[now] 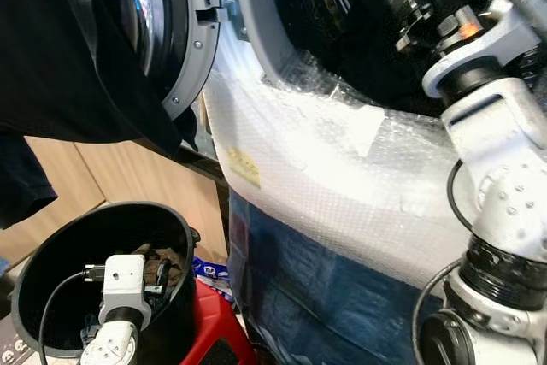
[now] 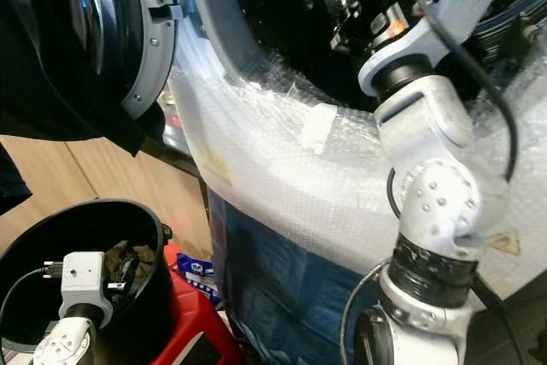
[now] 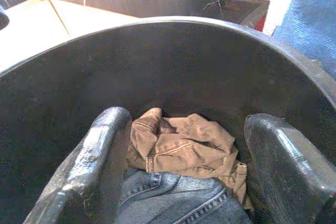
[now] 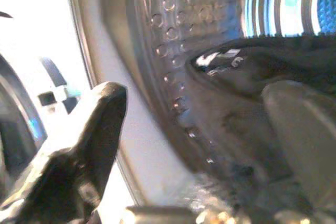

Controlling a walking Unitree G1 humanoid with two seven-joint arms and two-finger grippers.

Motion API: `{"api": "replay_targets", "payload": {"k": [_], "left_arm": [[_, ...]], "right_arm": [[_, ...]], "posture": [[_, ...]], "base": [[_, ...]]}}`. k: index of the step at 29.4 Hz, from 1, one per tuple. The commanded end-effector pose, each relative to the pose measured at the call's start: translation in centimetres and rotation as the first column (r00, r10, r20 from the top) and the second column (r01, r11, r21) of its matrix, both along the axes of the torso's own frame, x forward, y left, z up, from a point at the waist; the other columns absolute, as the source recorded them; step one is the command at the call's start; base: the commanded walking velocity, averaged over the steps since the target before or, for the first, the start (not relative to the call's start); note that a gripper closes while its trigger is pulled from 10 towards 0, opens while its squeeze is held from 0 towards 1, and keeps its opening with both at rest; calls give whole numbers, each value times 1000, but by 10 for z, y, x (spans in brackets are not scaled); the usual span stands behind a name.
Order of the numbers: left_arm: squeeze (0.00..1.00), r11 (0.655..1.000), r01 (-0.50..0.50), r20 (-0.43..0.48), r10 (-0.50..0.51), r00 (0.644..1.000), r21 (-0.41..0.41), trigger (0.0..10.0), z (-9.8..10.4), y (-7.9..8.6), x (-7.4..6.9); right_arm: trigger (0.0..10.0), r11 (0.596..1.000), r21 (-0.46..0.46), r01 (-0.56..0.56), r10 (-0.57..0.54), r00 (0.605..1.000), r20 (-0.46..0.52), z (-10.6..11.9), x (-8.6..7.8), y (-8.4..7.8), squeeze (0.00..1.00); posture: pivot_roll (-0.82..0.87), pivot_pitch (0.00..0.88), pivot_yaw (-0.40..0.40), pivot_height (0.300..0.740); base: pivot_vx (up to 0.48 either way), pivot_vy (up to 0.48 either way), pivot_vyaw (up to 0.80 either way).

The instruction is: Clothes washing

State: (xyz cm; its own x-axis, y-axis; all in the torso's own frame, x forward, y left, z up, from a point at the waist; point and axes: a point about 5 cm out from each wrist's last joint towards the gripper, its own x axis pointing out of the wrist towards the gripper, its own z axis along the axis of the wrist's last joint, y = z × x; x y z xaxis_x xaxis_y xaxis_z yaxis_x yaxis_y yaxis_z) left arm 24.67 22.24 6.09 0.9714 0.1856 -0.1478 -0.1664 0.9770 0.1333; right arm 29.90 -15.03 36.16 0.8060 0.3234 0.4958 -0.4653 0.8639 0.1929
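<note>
Bubble-wrapped and door open, the washing machine (image 1: 342, 160) already holds a dark garment (image 4: 262, 61), where the right pincer (image 4: 210, 129) reaches with fingers apart. Loading looks partway: the left pincer (image 3: 184, 150), also spread, hovers in the black bucket (image 1: 51, 254) over a tan garment (image 3: 184, 140) and jeans (image 3: 173, 198).

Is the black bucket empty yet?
No. The black bucket holds a tan garment and blue jeans, seen between the open left pincer.

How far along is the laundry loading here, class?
Done: washer door open, a dark garment lies in the drum. In hand: right pincer open inside the drum; left pincer open in the black bucket. Left: tan garment and jeans.
</note>
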Motion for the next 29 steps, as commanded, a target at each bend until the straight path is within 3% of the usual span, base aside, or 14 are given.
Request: {"api": "replay_targets", "payload": {"k": [1, 3, 5, 10, 11, 15, 18, 19, 25, 29], "left_arm": [[0, 1000, 1, -10, -1, 1000, 7, 10000, 0, 2, 0], [0, 1000, 10, -12, -10, 1000, 12, 10000, 0, 3, 1], [0, 1000, 12, -12, -12, 1000, 14, 10000, 0, 3, 2], [0, 1000, 8, -9, -8, 1000, 10, 10000, 0, 3, 2], [0, 1000, 11, -8, -11, 1000, 8, 10000, 0, 1, 2], [0, 1000, 15, -5, -15, 1000, 6, 10000, 1, 1, 4], [0, 1000, 13, 2, -13, 1000, 7, 10000, 3, 2, 6], [0, 1000, 13, 2, -13, 1000, 7, 10000, 3, 2, 6], [0, 1000, 15, 10, -15, 1000, 13, 10000, 6, 4, 9], [0, 1000, 14, 17, -14, 1000, 12, 10000, 8, 4, 10]], "right_arm": [[10000, 999, -20, -36, 37, 998, 46, 5, -9, -1, 0], [10000, 984, -117, -137, 147, 986, 81, 0, -26, 6, 0], [10000, 971, -135, -199, 212, 973, 90, -3, -32, 13, 0], [10000, 941, -178, -286, 285, 958, -32, -16, -21, 39, 0], [10000, 921, -201, -334, 330, 942, -58, -18, -17, 54, 0], [10000, 904, -175, -390, 375, 920, -113, -18, -9, 74, 0], [10000, 902, -190, -387, 343, 912, -226, -26, 13, 92, 0], [10000, 902, -190, -387, 343, 912, -226, -26, 13, 92, 0], [10000, 924, -214, -318, 251, 924, -290, -10, 48, 102, 0], [10000, 944, -227, -239, 159, 933, -322, -1, 68, 99, 0]], "posture": [[138, 38, 54, 740], [129, 39, 53, 740], [129, 39, 53, 740], [133, 34, 51, 740], [130, 33, 50, 740], [130, 27, 50, 740], [134, 21, 49, 740], [134, 21, 49, 740], [128, 16, 53, 740], [124, 14, 47, 740]], "base": [[0, 0, 0], [0, 0, 0], [0, 0, 0], [0, 0, 0], [0, 0, 0], [0, 0, 0], [0, 0, 0], [0, 0, 0], [0, 0, 0], [0, 0, 0]]}}
